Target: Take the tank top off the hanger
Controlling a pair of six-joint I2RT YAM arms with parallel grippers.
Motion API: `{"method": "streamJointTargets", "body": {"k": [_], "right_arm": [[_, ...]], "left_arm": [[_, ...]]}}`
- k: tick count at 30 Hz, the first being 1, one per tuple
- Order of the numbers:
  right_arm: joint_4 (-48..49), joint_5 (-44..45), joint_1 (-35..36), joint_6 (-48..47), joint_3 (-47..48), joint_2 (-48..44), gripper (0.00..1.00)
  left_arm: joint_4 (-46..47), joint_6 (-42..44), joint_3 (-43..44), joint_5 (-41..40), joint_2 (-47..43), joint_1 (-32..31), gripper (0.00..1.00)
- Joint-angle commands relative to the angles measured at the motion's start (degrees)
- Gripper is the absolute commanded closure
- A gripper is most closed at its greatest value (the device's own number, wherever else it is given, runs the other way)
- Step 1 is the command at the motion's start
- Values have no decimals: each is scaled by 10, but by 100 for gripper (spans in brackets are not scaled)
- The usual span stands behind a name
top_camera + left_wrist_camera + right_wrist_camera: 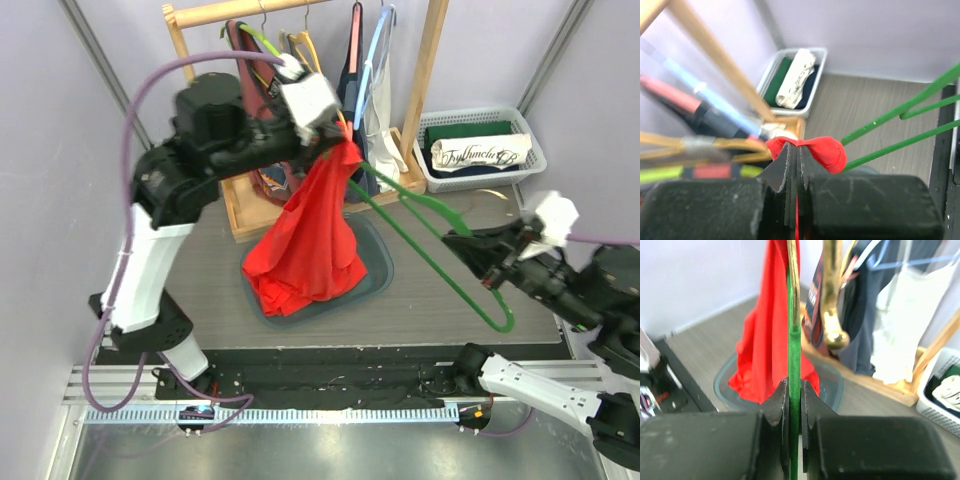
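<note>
The red tank top (310,235) hangs from my left gripper (340,135), which is shut on its strap; the bunched red cloth (827,150) shows at the fingertips. Its lower part rests in a dark tray (375,265). A green hanger (440,245) lies across the scene, one end near the strap. My right gripper (470,250) is shut on the green hanger (794,355). In the right wrist view the tank top (765,340) hangs beyond the hanger.
A wooden clothes rack (425,70) with several hanging garments stands at the back. A white basket (480,150) with folded clothes sits at the back right. The table's black front edge (330,365) runs near the arm bases.
</note>
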Motion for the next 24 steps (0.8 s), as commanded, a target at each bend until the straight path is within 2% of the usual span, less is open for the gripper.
{"method": "streamJointTargets", "body": {"k": [1, 7, 10, 13, 18, 20, 24], "right_arm": [[14, 28, 0, 23, 32, -21, 99], [4, 32, 0, 32, 14, -33, 99], [-3, 42, 0, 25, 20, -38, 99], [-17, 48, 0, 19, 27, -43, 99], [-68, 14, 0, 23, 66, -30, 99], [-96, 13, 0, 24, 83, -17, 99], [-110, 13, 0, 23, 116, -14, 99]], "left_arm": [[63, 52, 51, -43, 47, -79, 100], [68, 51, 50, -112, 48, -88, 100], [51, 42, 13, -138, 15, -88, 100], [40, 45, -94, -159, -37, -79, 100], [65, 47, -252, -183, -115, -9, 100], [58, 52, -331, -181, -145, -4, 100], [54, 29, -427, -168, -182, -3, 100]]}}
